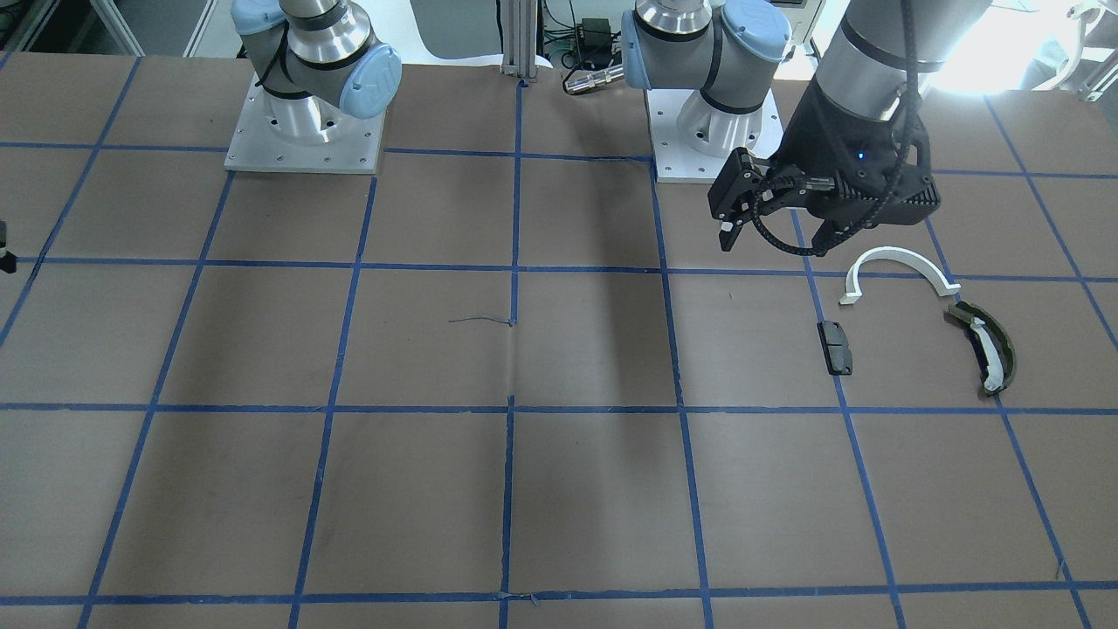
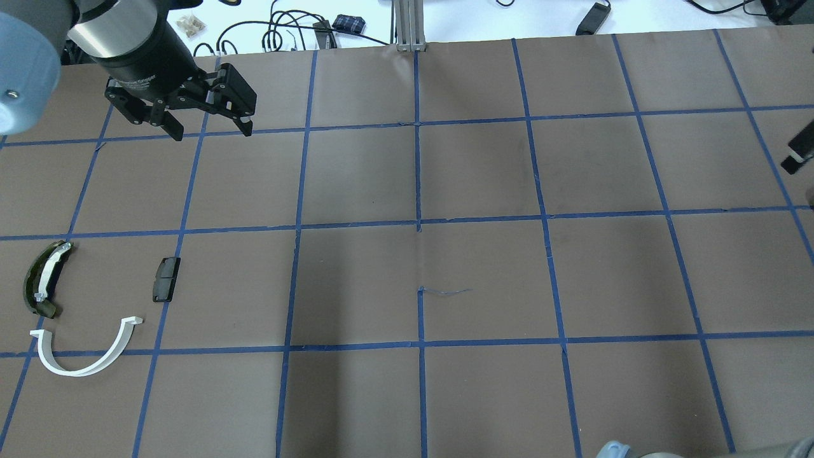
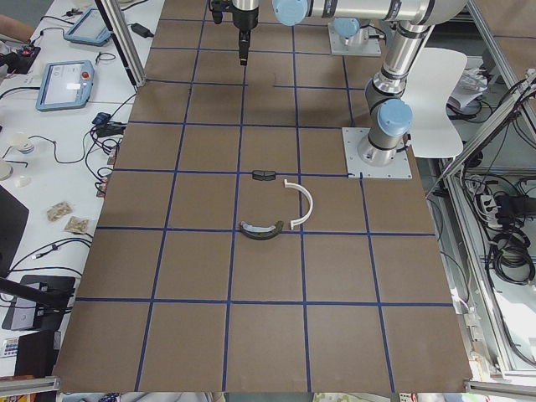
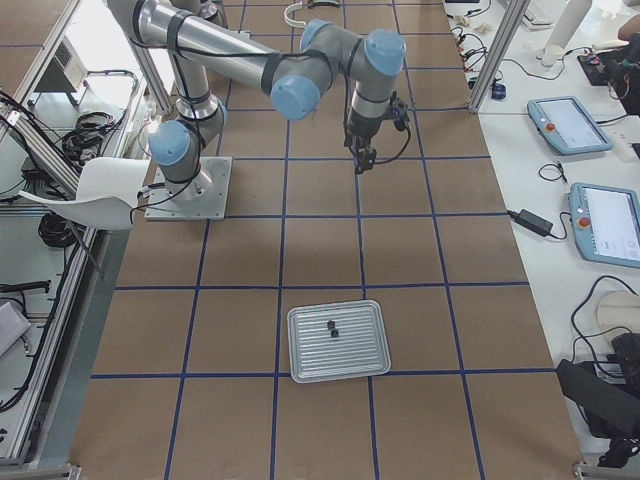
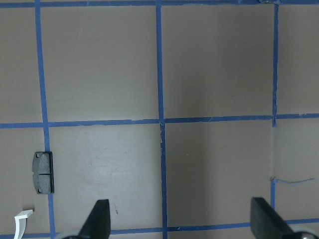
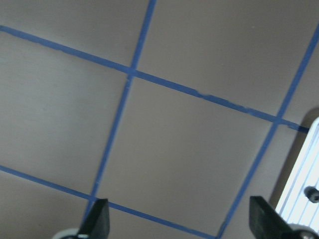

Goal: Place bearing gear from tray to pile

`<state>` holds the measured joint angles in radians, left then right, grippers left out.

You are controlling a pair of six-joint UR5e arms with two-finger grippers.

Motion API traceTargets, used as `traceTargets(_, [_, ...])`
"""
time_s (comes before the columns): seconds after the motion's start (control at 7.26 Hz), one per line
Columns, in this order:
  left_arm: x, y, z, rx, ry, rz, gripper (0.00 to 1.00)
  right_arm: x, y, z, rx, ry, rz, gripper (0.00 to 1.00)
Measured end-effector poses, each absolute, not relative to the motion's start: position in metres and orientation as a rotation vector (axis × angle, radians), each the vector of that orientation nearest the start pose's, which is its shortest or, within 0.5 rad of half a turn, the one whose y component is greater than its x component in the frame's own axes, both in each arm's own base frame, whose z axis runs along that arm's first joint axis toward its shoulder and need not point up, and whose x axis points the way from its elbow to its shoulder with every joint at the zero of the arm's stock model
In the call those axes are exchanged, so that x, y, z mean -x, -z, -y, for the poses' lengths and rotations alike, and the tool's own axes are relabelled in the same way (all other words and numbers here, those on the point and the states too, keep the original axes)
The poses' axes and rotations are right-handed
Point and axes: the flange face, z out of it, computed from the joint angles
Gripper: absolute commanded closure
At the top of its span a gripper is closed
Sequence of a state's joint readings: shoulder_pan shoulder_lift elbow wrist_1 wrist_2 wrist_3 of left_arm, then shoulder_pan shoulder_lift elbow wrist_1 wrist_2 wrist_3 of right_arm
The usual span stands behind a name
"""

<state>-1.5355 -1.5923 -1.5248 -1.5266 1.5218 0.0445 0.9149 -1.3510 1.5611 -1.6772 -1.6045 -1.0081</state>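
Tray (image 4: 340, 360) near the counter's right edge holds two small bearing gears (image 4: 335, 332), none in the pile (image 2: 166, 278) by the left edge yet. Meanwhile left gripper (image 2: 212, 132) and right gripper (image 6: 178, 211) are both wide open, empty.

light: bright, even overhead | shadows: soft dark bands on table (image 1: 568, 332) | glare: window, front view top-right | focus: sharp
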Motion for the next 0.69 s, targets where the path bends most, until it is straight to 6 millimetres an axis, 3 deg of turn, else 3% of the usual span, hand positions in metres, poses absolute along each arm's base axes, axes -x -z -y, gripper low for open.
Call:
traceTargets(0.28, [0.12,-0.505,0.513,-0.016,0.119,-3.186,0.0,0.363,-0.319,0.519,0.785,-0.069,-3.03,0.0])
traceTargets(0.41, [0.12,-0.505,0.513,-0.016,0.124,-3.186,0.0,0.396,-0.297,0.513,0.956,-0.05,-3.009,0.0])
traceTargets(0.69, [0.12,-0.507,0.512,-0.016,0.131,-3.186,0.0,0.427,-0.273,0.496,1.385,-0.058,-2.834,0.0])
